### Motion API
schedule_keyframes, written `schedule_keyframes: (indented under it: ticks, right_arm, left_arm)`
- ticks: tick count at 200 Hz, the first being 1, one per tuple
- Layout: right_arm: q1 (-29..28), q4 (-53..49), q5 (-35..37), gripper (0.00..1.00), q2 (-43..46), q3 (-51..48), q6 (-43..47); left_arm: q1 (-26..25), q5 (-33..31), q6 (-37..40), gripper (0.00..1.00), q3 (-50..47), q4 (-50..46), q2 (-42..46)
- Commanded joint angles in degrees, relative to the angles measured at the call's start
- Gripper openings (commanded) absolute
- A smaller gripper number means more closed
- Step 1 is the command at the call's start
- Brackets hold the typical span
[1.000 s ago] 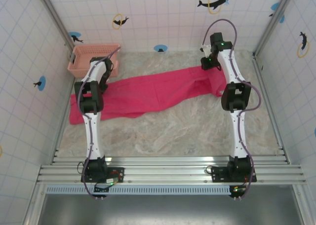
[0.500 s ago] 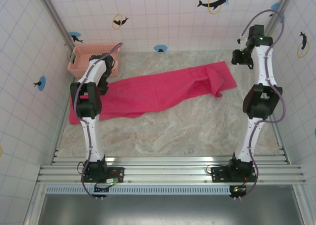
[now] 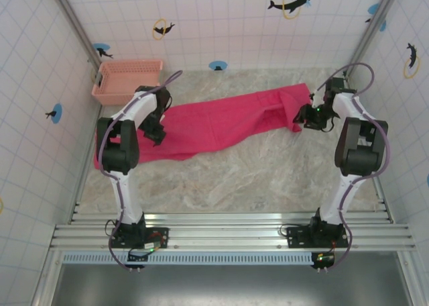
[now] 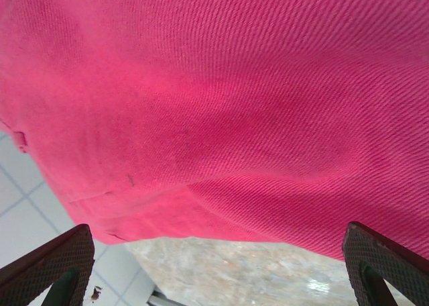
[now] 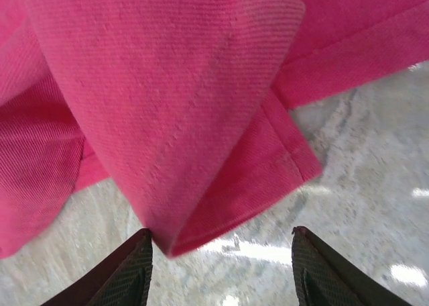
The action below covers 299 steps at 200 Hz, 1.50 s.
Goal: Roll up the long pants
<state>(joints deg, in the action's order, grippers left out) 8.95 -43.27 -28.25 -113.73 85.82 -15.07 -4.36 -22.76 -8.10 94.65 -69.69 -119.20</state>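
A: Across the far half of the table (image 3: 255, 178), stretched in a long band from the left wall toward the far right: long pants (image 3: 221, 121). Bright magenta, plain.

B: Lying flat?

A: Mostly flat, with shallow wrinkles. Wider at the left end, narrower toward the right. Folded back on itself at the far right end, hem doubled over.

B: Seen up close?

A: Fine diagonal twill weave in both wrist views. Stitched seam line running down the folded flap in the right wrist view, hem corner resting on the marbled table beneath.

B: And the left tool (image 3: 155, 133)?

A: Low over the left part of the cloth. Spread wide, fingertips at opposite bottom corners of the wrist view, gripping nothing. Cloth ahead of them, not between.

B: And the right tool (image 3: 305, 118)?

A: Just beside the folded right end. Parted as well, holding nothing. Lowest corner of the fold close to one fingertip; touching or not, cannot tell.

B: Anything else?

A: Pale pink lattice basket (image 3: 126, 78) in the far left corner, apart from the cloth.
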Motion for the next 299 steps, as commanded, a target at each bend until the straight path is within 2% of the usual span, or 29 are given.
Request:
schedule_keyframes:
  ticks: [1, 33, 51, 62, 72, 80, 105, 135, 148, 165, 195, 207, 232, 270, 299]
  right_arm:
    - [-1.24, 8.76, -3.37, 0.57, -1.85, 0.65, -3.2]
    - [-2.26, 10.88, -3.7, 0.56, -4.12, 2.78, -4.79]
    - [-2.62, 11.36, -4.78, 0.51, -6.32, 4.4, -5.58]
    - [-2.71, 11.84, -5.13, 0.41, -7.47, 5.18, -6.04]
    - [-2.7, 12.29, -4.44, 0.28, -7.87, 5.98, -6.51]
    - [-2.63, 12.99, -3.39, 0.23, -7.39, 6.18, -6.4]
    - [-1.32, 13.63, 5.84, 0.06, -3.33, 7.29, -5.37]
    - [0.3, 9.47, 15.85, 0.03, -3.61, 17.92, -2.26]
    - [0.45, 6.88, 17.35, 0.03, -5.89, 25.13, -1.38]
    - [0.79, 1.12, 18.37, 0.04, -12.08, 37.15, -1.35]
    - [1.41, -13.66, 19.86, 0.06, -28.5, 65.99, -2.78]
    - [1.74, -15.18, 18.6, 0.08, -33.36, 72.09, -4.88]
    - [1.84, -13.1, 14.48, 0.08, -36.37, 70.82, -8.14]
    - [0.81, -11.08, 13.29, 0.05, -34.26, 63.64, -5.38]
    - [1.33, -13.42, 12.34, 0.04, -33.18, 62.84, -2.14]
  left_arm:
    - [-0.56, 2.54, -2.51, 0.97, 0.44, -1.31, 1.32]
    - [-1.97, 2.37, -2.73, 0.97, 0.45, -2.53, 1.77]
    - [-2.36, 1.96, -2.8, 0.97, 0.19, -3.08, 1.5]
    - [-2.4, 1.52, -2.89, 0.97, 0.01, -3.34, 1.2]
    - [-2.37, 0.95, -2.98, 0.97, -0.08, -3.52, 0.97]
    - [-2.35, 0.59, -2.89, 0.97, -0.08, -3.68, 0.73]
    - [-2.31, -0.59, -2.93, 0.97, 0.26, -4.33, 0.28]
    - [-2.38, -1.52, -2.67, 0.97, 0.18, -5.08, -0.07]
    - [-2.35, -2.08, -2.64, 0.97, 0.31, -5.66, -0.45]
    - [-2.4, -2.91, -2.74, 0.97, 0.7, -6.46, -1.1]
    - [-2.32, -4.38, -2.81, 0.97, 2.58, -8.21, -2.75]
    - [-2.43, -5.21, -3.03, 0.97, 3.23, -8.69, -3.46]
    - [-2.38, -6.84, -3.72, 0.97, 3.7, -9.18, -5.26]
    - [-1.97, -9.23, -6.39, 0.97, 4.27, -10.69, -8.59]
    - [-1.06, -11.21, -10.62, 0.97, 7.83, -13.47, -13.05]
